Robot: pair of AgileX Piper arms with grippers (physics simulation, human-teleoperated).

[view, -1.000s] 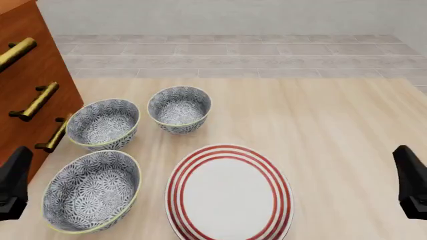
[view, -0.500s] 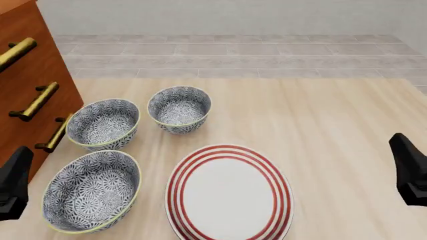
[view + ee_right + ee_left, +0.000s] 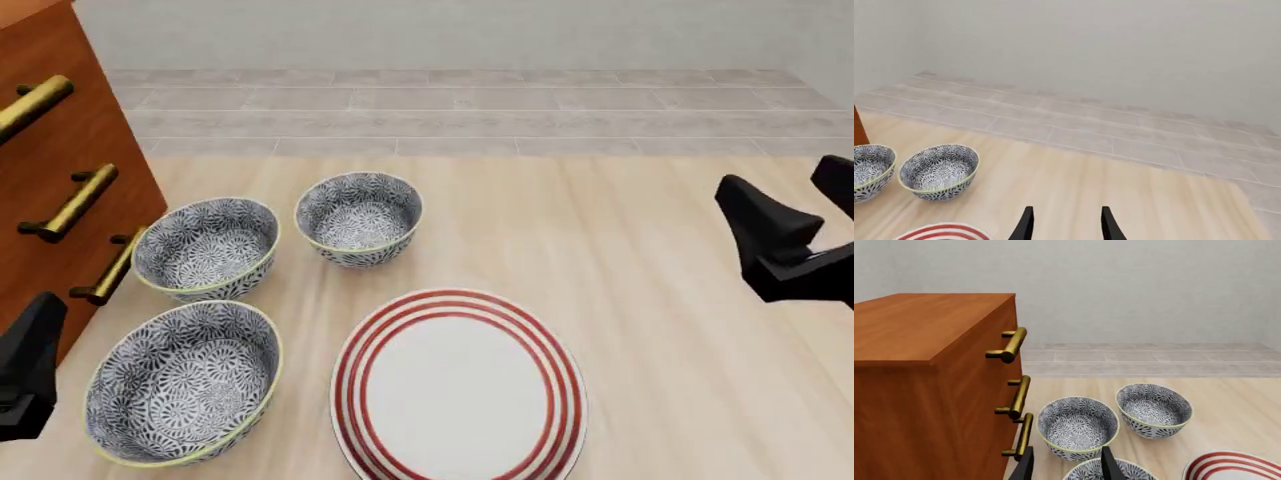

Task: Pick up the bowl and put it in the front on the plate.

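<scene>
I see the bowl [image 3: 184, 396] I'm after sitting upright beyond the plate, just right of the middle bowl with a thin gap between their rims. Nothing lies on the plate. Two more bowls stand to the left: the middle bowl [image 3: 207, 248] close to the cabinet [image 3: 54, 190], and the near bowl just in front of it, their rims nearly touching.

My left claw [image 3: 1066, 467] hangs low at the front left corner, beside the cabinet; in the left wrist view its two fingers stand apart, narrow gap, holding nothing, with the near bowl's rim just past them. My right claw [image 3: 1066, 224] is up over the right side of the worktop, well apart from every bowl; its fingers are likewise parted and empty.
</scene>
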